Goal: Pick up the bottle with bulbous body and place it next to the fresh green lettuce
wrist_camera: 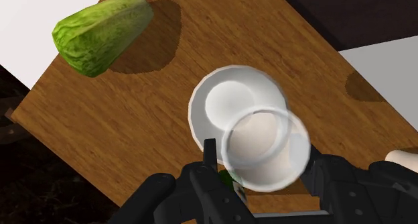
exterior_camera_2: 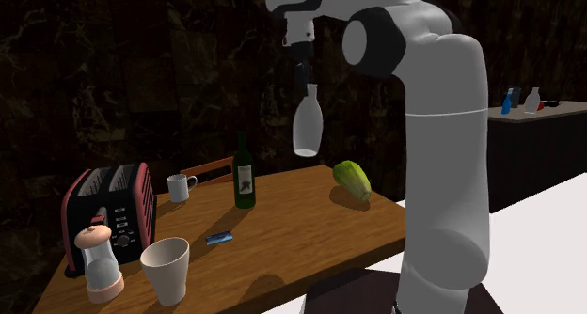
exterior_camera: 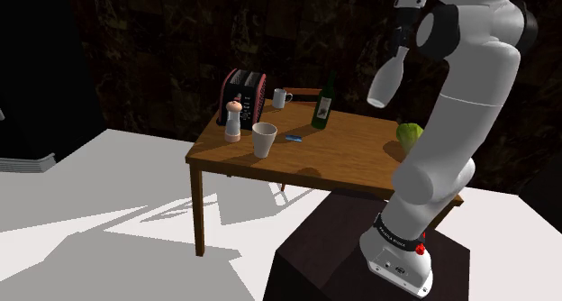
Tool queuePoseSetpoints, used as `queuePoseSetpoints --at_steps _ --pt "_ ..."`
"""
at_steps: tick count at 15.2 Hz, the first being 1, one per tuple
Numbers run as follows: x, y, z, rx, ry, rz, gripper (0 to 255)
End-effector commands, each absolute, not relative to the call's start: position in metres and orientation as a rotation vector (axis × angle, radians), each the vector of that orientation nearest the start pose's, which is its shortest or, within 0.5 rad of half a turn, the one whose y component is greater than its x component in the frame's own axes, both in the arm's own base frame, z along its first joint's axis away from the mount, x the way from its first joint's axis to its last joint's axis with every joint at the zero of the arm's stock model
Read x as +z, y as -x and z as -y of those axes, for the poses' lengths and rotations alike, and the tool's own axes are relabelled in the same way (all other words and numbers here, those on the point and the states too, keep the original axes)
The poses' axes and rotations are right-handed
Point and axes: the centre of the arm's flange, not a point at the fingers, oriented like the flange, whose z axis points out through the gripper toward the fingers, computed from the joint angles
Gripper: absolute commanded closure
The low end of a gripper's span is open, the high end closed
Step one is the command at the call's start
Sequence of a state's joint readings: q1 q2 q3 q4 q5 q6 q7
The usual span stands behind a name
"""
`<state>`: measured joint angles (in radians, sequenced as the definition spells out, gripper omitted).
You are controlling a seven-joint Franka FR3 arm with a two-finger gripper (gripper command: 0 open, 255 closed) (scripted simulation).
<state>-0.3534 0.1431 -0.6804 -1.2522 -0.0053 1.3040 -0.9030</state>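
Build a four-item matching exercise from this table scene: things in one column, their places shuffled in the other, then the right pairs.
Things
1. pale, glassy bulbous bottle
2. green lettuce head
3. dark green wine bottle
4. red-and-black toaster

Places
a. upright, midway along the brown wooden table
b. hanging in the air, clasped by the black gripper
c. at the table end far from the arm, beside the white-and-tan grinder
d. lying at the table end nearest the white arm

Pairs: 1-b, 2-d, 3-a, 4-c
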Motion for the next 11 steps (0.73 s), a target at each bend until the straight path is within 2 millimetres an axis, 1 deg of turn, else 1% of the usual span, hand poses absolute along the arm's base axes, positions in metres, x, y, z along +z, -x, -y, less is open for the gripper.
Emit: queuePoseSetpoints --at_steps 1,11 --pt "0.678 -0.301 0.486 0.175 3.136 -0.201 255" --pt "0.641 -0.236 0.594 0.175 3.136 -0.201 255"
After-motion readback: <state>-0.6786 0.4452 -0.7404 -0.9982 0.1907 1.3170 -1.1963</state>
